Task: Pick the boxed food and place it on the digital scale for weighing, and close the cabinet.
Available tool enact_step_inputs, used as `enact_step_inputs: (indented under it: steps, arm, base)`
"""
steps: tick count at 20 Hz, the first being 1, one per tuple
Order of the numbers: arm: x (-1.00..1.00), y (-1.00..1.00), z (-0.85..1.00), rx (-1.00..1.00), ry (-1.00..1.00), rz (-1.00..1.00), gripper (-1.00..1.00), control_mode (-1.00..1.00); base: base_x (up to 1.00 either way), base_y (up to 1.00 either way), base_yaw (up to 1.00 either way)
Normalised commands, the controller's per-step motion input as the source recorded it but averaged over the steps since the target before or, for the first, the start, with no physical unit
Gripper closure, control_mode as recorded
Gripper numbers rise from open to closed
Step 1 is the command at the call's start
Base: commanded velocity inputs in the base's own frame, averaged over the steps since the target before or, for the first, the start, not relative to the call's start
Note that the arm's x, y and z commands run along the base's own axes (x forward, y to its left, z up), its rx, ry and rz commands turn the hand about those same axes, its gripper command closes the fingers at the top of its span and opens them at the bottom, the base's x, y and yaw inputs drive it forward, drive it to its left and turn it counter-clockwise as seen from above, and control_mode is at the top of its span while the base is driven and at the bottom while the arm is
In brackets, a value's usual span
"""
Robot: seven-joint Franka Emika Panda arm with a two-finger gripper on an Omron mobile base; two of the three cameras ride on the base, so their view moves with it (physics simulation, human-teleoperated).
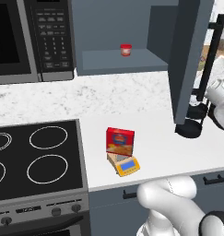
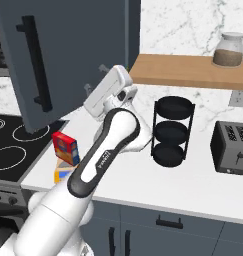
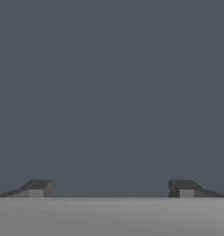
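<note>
Robot arm (image 2: 100, 160), white with a dark band, is rising nearest the lens in the right base view and reaching up toward the open cabinet door (image 2: 68, 55).

Electric cooktop (image 1: 35, 159) is sitting at far left, four white ring burners showing on black glass. Black microwave (image 1: 32, 39) is hanging above it, keypad facing out.

Boxed food (image 1: 120, 141), red-fronted, is standing upright on the digital scale (image 1: 125, 165); the scale's blue display is pointing toward the counter's front edge. Both are resting on the white marble counter (image 1: 145, 138), just right of the cooktop.

Small red-and-white cup (image 1: 126, 50) is sitting on the bottom shelf of the slate-blue cabinet (image 1: 118, 60), above and behind the scale.

That cabinet's door is standing open, swung out over the counter, its long black bar handle (image 2: 35, 65) running vertically on the outer face.

Gripper (image 3: 111, 189) is facing a flat slate-grey surface, probably the door, though the hand view is too featureless to be sure. Fingers (image 3: 37, 188) are spread wide apart, holding nothing.

Black three-tier rack (image 2: 171, 131) is standing on the counter right of the arm. Dark toaster (image 2: 231, 147) is sitting further right. Glass jar (image 2: 228, 49) with brown contents is resting on the wooden shelf (image 2: 183, 70) above.
</note>
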Motion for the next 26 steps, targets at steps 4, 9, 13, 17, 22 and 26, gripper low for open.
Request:
enact_step_inputs:
  steps: [4,9,13,17,22,26]
  arm:
    - [0.52,0.55,0.05,-0.13,0.24,-0.17,-1.0,-1.0]
    - [0.62,0.46,0.0,-0.11,0.2,-0.18,-1.0,-1.0]
    - [0.49,0.12,0.0,-0.02,0.08,-0.16,-1.0,-1.0]
    - [0.47,0.0,0.0,0.0,0.03,-0.11,-1.0,-1.0]
    - [0.47,0.0,-0.01,0.0,0.02,-0.05,-1.0,-1.0]
    - [0.38,0.0,0.0,0.0,0.0,-0.04,-1.0,-1.0]
  base:
    - [0.0,0.0,0.0]
    - [0.0,0.0,0.0]
    - [0.0,0.0,0.0]
    - [0.0,0.0,0.0]
    - [0.0,0.0,0.0]
    - [0.0,0.0,0.0]
